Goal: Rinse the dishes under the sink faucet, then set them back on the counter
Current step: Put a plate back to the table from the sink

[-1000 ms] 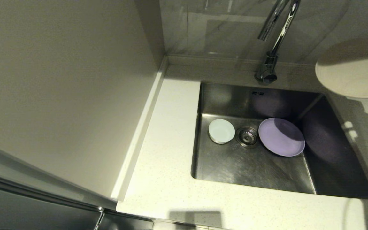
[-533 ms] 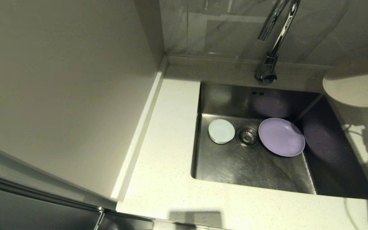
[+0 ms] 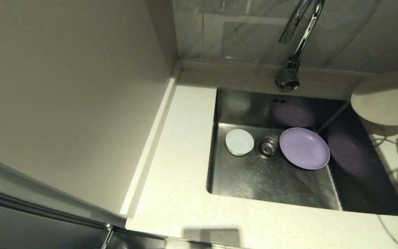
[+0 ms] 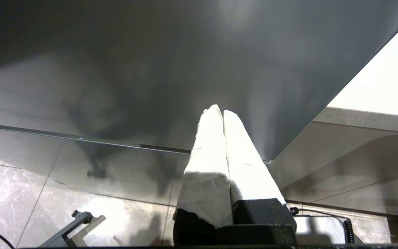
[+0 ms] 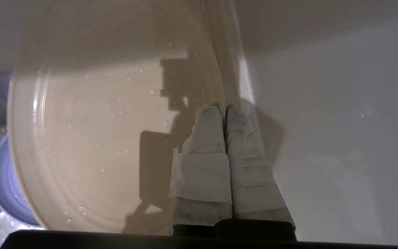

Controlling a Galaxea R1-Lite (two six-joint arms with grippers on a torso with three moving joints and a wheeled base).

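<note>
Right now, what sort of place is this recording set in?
Most likely a home kitchen: a steel sink set into a speckled counter, with a chrome faucet against marbled wall tile.

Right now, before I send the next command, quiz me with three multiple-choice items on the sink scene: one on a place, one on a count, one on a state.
1. Where does the lilac plate lie?
A. on the counter
B. in the sink, right of the drain strainer
C. under the white bowl

2. How many dishes lie in the sink?
A. one
B. two
C. three

3. What is the right gripper doing?
A. shut on the beige plate's rim
B. open above the sink
C. holding the faucet

Key: 1 B, the head view shows it beside the strainer; 2 B, only the white bowl and lilac plate lie there; 3 A, its fingers pinch the beige plate at the sink's right edge.
</note>
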